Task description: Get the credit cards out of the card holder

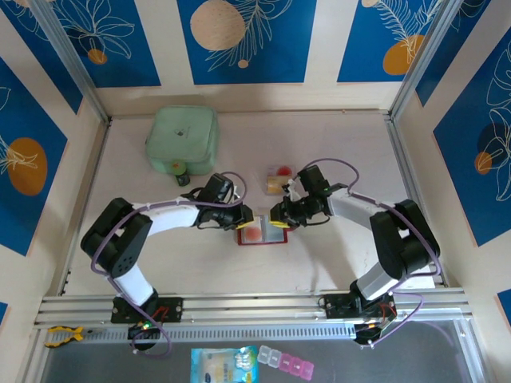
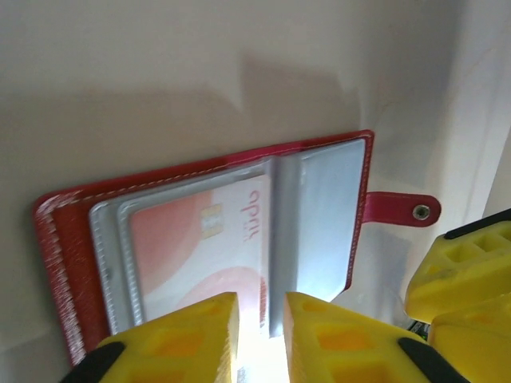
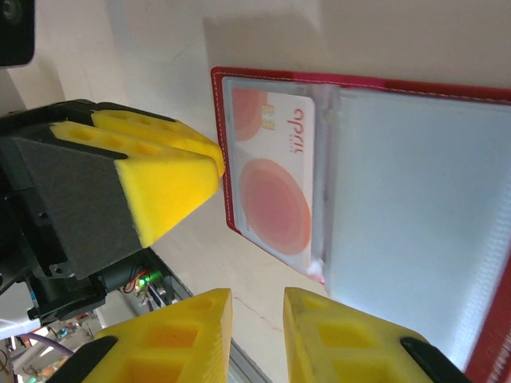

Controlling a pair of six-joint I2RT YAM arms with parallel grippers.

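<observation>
Top external view: the card holder (image 1: 263, 234) is shown lying open and flat on the table (image 1: 335, 267), near its middle, between the two gripper heads. In the left wrist view its red cover is seen with the snap tab (image 2: 403, 211) projecting from one side, and clear pockets are laid across the inside. A pocketed card (image 2: 200, 247), pale with red circles, is seen through the plastic on one half and is fully inside the holder. The other half is covered by a pale, glaring pocket whose contents cannot be read.

The left gripper (image 2: 261, 335) is placed over one edge of the holder, its yellow fingers drawn close with a narrow gap. A raised pocket leaf (image 2: 279, 239) runs toward that gap, and whether it is pinched cannot be told. The right gripper (image 3: 257, 335) is held just beside the holder's edge, near a corner of the pocketed card. Its fingers are parted narrowly, with bare table seen between them and nothing grasped.

Beyond the holder, toward the far wall, a pale card (image 1: 280, 170) with a red spot and a yellowish card (image 1: 275, 186) are laid on the table, just beside each other and apart from the holder. A mint-green case (image 1: 182, 137) is set at the far left.
</observation>
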